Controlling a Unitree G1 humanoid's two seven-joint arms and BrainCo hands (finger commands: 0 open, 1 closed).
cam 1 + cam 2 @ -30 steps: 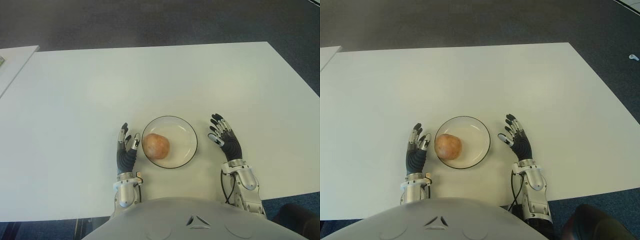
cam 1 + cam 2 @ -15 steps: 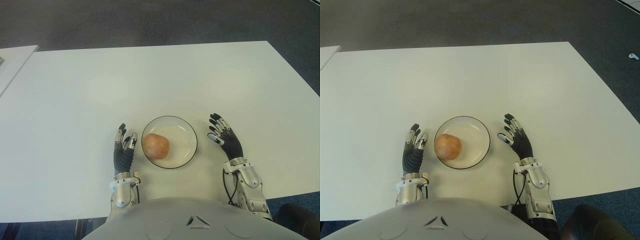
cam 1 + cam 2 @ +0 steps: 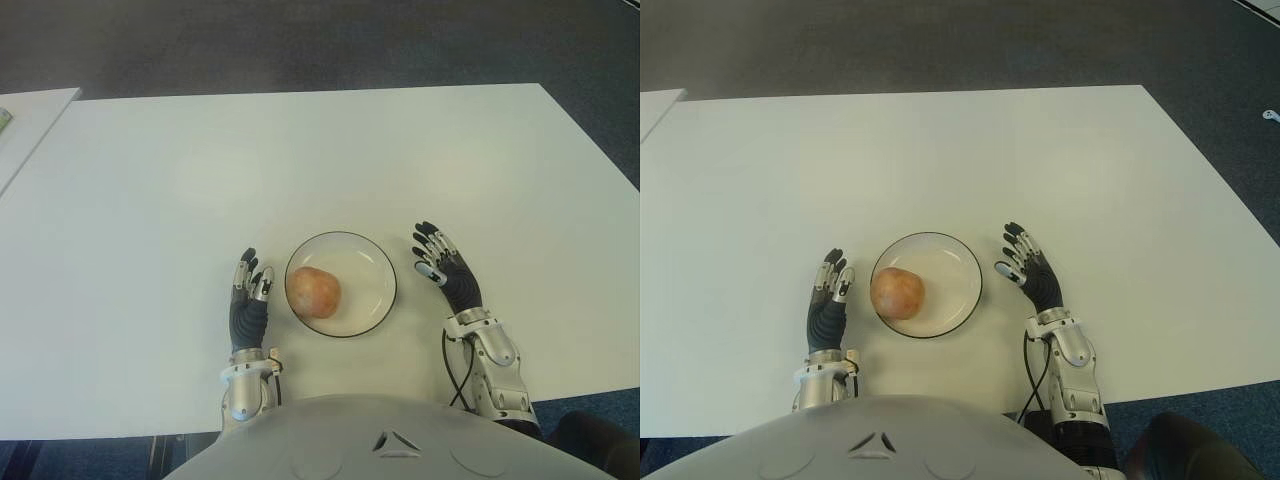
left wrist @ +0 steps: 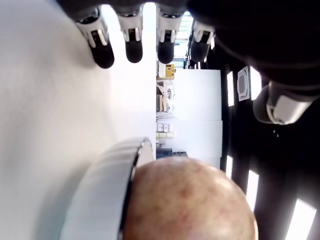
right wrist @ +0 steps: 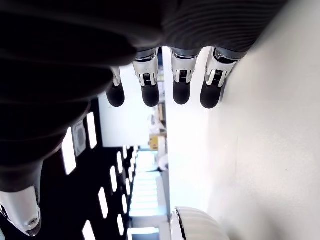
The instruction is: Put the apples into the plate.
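Holding the left hand (image 3: 249,299) forward with fingers (image 4: 134,43) straight and empty. Keeping the right hand (image 3: 448,276) angled slightly inward, fingers (image 5: 181,85) extended, apparently relaxed. Both forearms reaching out from the torso.

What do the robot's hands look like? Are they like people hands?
A bit! Each robot hand, left and right, has a dark grey ribbed palm and several slim fingers with silvery-white segments and black rounded tips. The wrists are shiny silver metal, and a thin black cable loops beside the right wrist.
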